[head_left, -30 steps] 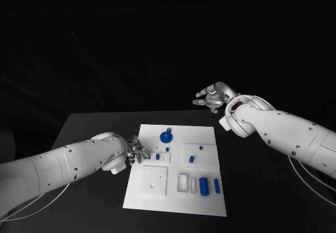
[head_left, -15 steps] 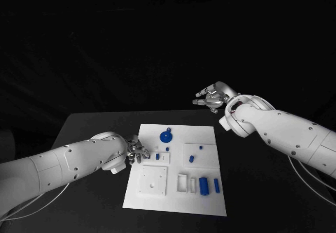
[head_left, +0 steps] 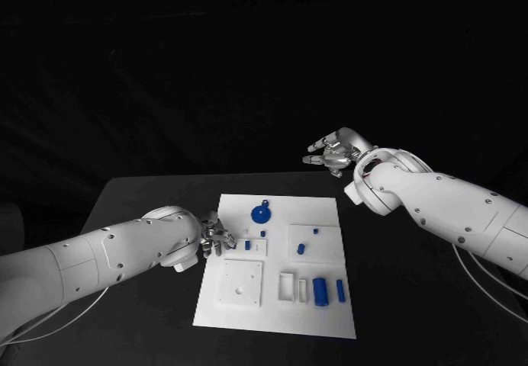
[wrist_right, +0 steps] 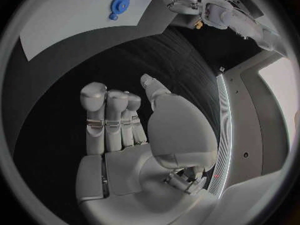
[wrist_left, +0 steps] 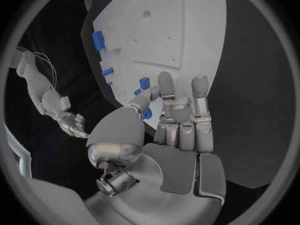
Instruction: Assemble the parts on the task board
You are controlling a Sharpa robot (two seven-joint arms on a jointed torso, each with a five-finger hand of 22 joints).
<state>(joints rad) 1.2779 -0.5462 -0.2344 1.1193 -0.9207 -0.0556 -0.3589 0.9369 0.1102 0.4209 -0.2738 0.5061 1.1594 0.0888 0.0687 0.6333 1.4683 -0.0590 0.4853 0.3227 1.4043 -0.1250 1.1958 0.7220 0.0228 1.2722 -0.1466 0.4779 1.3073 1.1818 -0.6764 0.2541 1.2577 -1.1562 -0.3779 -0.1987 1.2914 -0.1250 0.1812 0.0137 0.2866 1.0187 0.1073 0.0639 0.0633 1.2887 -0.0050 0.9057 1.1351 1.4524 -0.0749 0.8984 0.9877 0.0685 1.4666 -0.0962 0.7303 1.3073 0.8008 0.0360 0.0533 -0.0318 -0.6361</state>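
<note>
From the head view, your left hand point(head_left: 216, 237) sits at the board's point(head_left: 275, 311) left edge, just beside a small part point(head_left: 248, 245); your right hand point(head_left: 334, 152) hangs raised beyond the table point(head_left: 143, 191), well apart. In the wrist views your right hand holds nothing, fingers loosely apart; your left hand is closed and may hold a small part.

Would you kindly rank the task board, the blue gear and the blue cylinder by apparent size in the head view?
1. Task board
2. Blue gear
3. Blue cylinder, close to the gear in size, so that order is unsure.
</note>
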